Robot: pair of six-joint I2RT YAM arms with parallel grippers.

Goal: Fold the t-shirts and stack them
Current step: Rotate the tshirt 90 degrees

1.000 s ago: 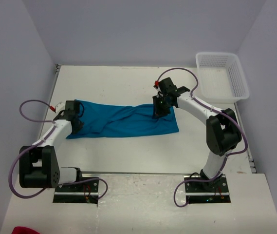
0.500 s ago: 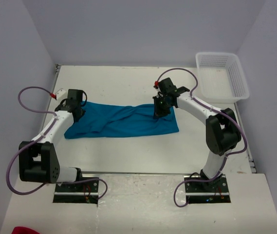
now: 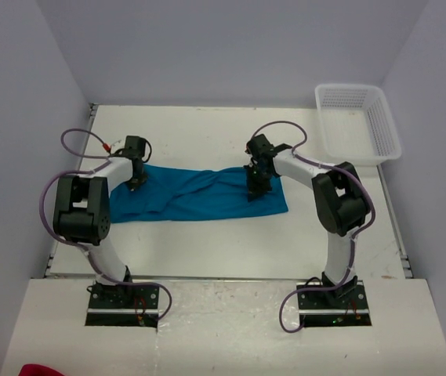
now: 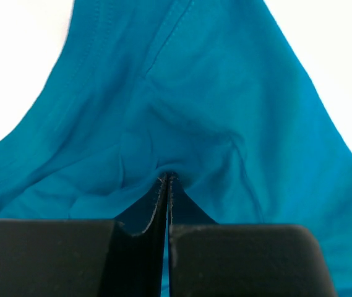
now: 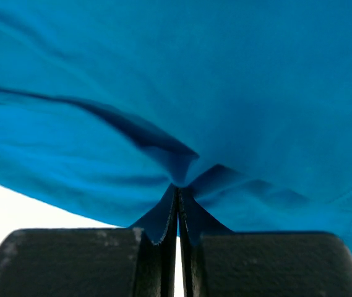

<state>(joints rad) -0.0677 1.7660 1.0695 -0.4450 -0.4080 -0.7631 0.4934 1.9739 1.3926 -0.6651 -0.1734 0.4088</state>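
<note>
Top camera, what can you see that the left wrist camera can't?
Only the top camera shows the white basket, both whole arms, and the right gripper on the t-shirt. Only the left wrist camera shows, close up, the left gripper shut tight on a pucker of cloth. Both show the blue t-shirt and the left gripper.

Right gripper [image 5: 177,192]: both dark fingers pressed together, a small pinch of teal-blue t-shirt [image 5: 225,80] caught between the tips. Cloth puckers into creases radiating from the pinch, one deep fold running up-left. White table [image 5: 15,207] shows at lower left (cloth fills the rest).
</note>
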